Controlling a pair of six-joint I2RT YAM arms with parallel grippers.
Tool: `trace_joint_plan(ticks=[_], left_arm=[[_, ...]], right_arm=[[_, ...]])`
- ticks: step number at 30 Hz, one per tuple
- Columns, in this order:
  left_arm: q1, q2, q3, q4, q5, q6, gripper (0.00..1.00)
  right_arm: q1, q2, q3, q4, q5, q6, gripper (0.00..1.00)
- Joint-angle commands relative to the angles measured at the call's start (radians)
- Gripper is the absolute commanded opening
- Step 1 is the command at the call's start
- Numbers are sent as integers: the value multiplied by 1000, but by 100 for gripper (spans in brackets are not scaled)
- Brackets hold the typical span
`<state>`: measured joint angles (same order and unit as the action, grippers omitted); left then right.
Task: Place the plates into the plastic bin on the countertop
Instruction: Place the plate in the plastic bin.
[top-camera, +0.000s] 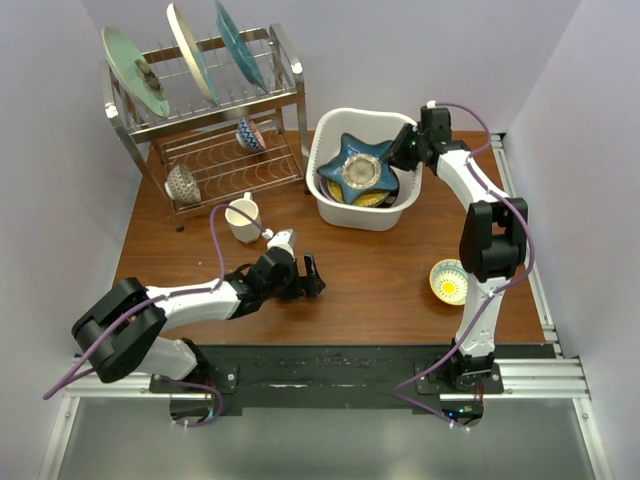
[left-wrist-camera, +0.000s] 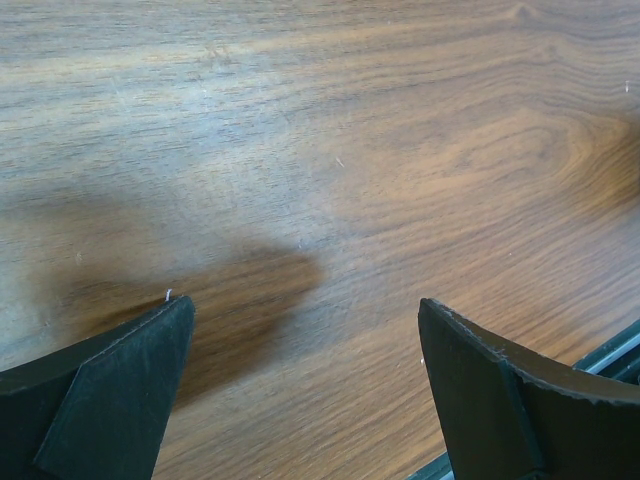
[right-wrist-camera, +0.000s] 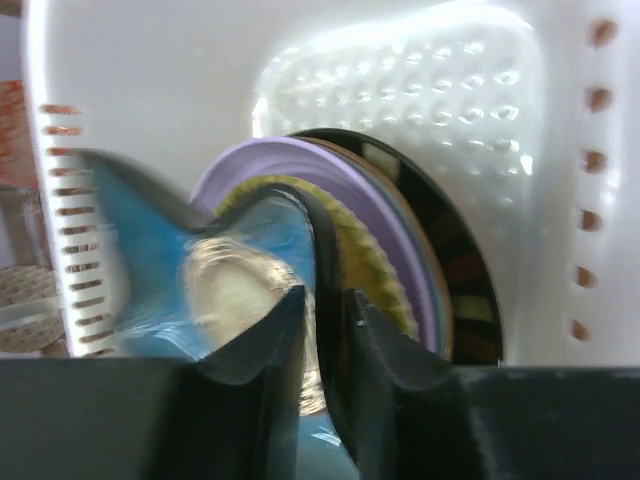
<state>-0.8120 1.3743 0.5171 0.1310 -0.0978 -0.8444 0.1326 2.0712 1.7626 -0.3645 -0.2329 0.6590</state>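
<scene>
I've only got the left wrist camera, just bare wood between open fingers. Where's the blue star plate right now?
Observer: The blue star plate lies in the plastic bin, on top of the other plates.
Operator: Is the right gripper off it?
Observer: No, the right gripper is opening at the star plate's rim.
Operator: Anything near my left gripper?
Observer: A cream mug stands farther back and left of the left gripper, apart from it.
</scene>
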Motion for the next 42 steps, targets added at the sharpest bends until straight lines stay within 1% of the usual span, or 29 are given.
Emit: trace_joint_plan(ticks=[1,2,3,5,6,11,12,20,23,30,32,34,38,42], left_arm=[[7,20,15,-67,-34,24,100],[7,19,17,-73,-40,21,100],[7,17,17,-74,-40,22,100],[7,8,15,-76,-43,21,100],[8,5,14,-77,-43,21,100],[7,-3,14,-80,-43,19,100],[8,-3,12,-80,-43,18,100],[7,-59,9,-111,-60,16,100],[7,-84,3,-114,-68,10,100],[7,-126,-15,-105,-59,7,100],[7,-142,-20,-102,-54,11,100],[7,-152,-16,-99,-48,18,100],[7,-164,4,-114,-48,36,100],[7,-178,44,-191,-77,54,100]], right_arm=[[2,-39,74,125,-77,42,42],[2,-52,66,133,-78,41,47],[2,-59,46,137,-80,40,55],[4,-71,32,150,-80,39,60],[5,-80,25,148,-77,39,65],[2,-129,-8,150,-60,22,70],[4,-147,-18,148,-62,24,73],[1,-281,-84,168,-68,14,77],[2,-338,-127,182,-69,13,79],[7,-437,-264,200,-95,-10,80],[9,-471,-305,191,-85,-25,81],[19,-496,-337,185,-71,-51,85],[45,-563,-441,168,-36,-88,87],[85,-621,-489,99,-2,-140,88]])
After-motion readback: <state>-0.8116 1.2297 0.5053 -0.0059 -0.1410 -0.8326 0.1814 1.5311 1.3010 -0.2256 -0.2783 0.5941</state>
